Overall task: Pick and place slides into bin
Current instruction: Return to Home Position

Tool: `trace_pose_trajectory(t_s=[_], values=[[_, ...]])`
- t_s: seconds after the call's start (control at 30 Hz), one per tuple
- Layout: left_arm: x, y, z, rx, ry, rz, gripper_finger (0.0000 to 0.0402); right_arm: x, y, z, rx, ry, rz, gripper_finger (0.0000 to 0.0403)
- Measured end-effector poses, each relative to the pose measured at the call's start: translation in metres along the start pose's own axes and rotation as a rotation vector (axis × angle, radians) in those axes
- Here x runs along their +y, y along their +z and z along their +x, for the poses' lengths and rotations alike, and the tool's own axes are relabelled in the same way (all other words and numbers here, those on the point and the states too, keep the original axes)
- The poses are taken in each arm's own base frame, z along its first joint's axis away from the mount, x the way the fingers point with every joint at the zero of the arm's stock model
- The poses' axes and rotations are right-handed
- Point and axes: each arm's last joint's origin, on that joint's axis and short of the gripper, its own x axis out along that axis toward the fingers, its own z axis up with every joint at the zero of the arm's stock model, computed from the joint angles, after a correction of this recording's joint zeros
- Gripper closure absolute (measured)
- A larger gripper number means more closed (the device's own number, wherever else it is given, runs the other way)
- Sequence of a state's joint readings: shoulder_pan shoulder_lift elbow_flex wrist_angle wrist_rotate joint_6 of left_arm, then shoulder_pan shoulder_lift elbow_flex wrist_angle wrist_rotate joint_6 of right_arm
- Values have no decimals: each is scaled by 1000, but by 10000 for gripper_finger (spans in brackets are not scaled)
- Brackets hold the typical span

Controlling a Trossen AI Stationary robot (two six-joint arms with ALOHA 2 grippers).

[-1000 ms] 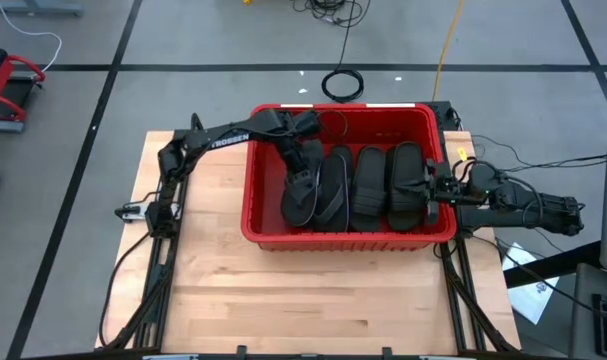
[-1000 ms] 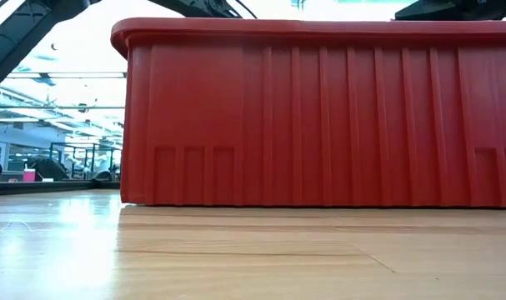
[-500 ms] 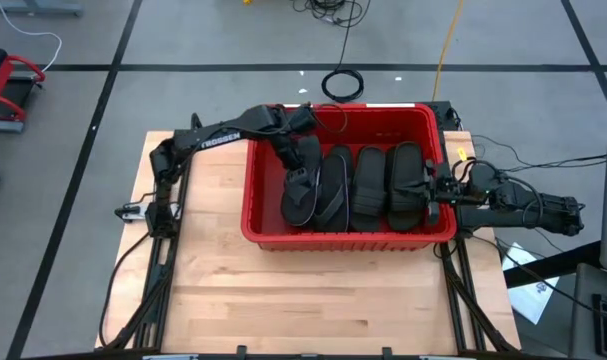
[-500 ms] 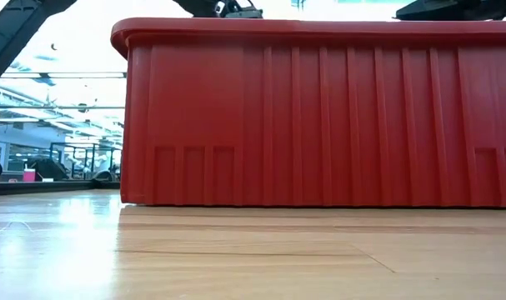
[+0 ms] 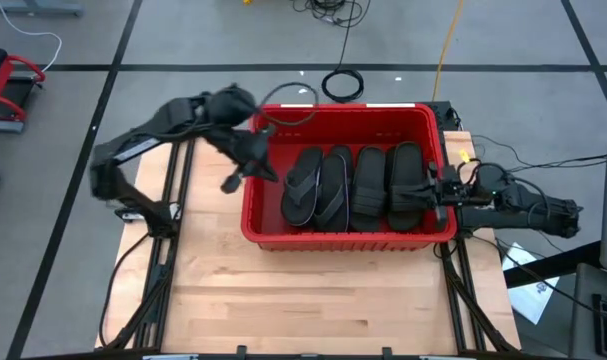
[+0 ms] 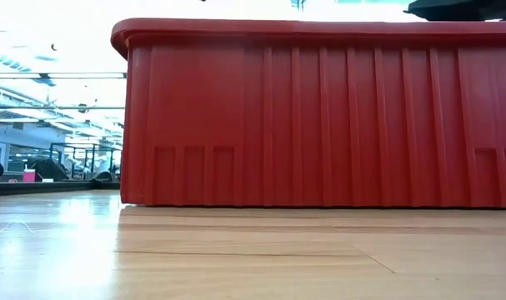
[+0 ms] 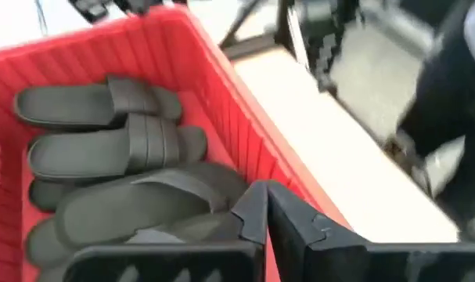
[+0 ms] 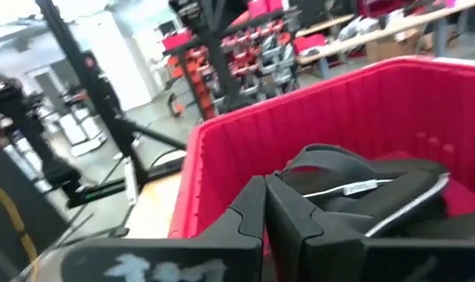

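Four slides [image 5: 351, 185] lie side by side on top inside the bin [image 5: 343, 238], toes toward its near wall, spanning it almost from the left wall to the right. The leftmost is a thong flip-flop, and the two on the right have wide ribbed straps. In the left wrist view the flip-flop [image 7: 143, 204] lies nearest, two strapped slides lie beyond it, and edges of more soles show underneath. The bin [image 7: 221, 86] stands on the far part of the table [image 5: 283, 300]. In the low view its ribbed red wall [image 6: 319, 108] fills most of the frame and rests flat on the wood. The left arm arches high over the table's left side. The left gripper [image 5: 233, 180] hangs in the air over the bin's left rim, touching nothing. Its own camera shows the left gripper [image 7: 264, 188] with both fingers pressed together and nothing between them. The right gripper [image 5: 435, 190] sits at the bin's right rim, pointing across the bin, while its arm stretches out past the table's right edge. From its wrist, the right gripper [image 8: 264, 182] also has its fingers closed against each other and empty. Beyond them a strapped slide [image 8: 354, 184] lies against the red wall [image 8: 245, 141]. A coiled cable [image 5: 343, 83] lies on the floor behind the bin.
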State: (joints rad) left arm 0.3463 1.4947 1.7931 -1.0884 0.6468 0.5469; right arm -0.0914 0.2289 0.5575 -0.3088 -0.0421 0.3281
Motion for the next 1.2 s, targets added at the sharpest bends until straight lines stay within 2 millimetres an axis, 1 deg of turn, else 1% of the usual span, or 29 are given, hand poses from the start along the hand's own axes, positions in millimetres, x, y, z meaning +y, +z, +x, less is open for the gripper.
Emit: trace_pose_trajectory(t_s=[0.07,0.13,0.23,0.3,0.4,0.47,0.57,0.63,0.7,0.77,0.9,1.03,1.2], values=[[-2,-16,-2,-75,27,-61,389,-2,-4,-4,-28,-30,-6,403],[-5,-40,1,-139,74,-128,395,-5,-9,-8,-55,-58,-11,403],[-12,-69,8,-337,147,-168,399,-7,-13,-11,-73,-72,-23,403],[-21,-85,12,-489,221,-177,401,-8,-17,-11,-52,-78,-26,403],[-42,-112,16,-684,354,-162,401,-11,-26,-8,-18,-74,-35,403],[-55,-134,20,-770,405,-157,401,-13,-32,-5,-4,-67,-41,403],[-66,-168,35,-854,475,-227,401,-17,-44,0,8,-70,-29,403],[-72,-184,42,-904,509,-245,401,-19,-49,3,-33,-53,-34,403],[-75,-194,44,-935,544,-254,401,-20,-54,4,-46,-29,-38,403],[-77,-200,48,-920,564,-274,402,-22,-61,5,-48,-20,-35,403],[-78,-205,51,-901,588,-290,402,-24,-68,7,-58,7,-32,403],[-78,-210,54,-882,605,-311,402,-23,-67,7,-71,12,-21,403],[-79,-215,57,-874,551,-385,401,-22,-62,7,-129,26,-43,403]])
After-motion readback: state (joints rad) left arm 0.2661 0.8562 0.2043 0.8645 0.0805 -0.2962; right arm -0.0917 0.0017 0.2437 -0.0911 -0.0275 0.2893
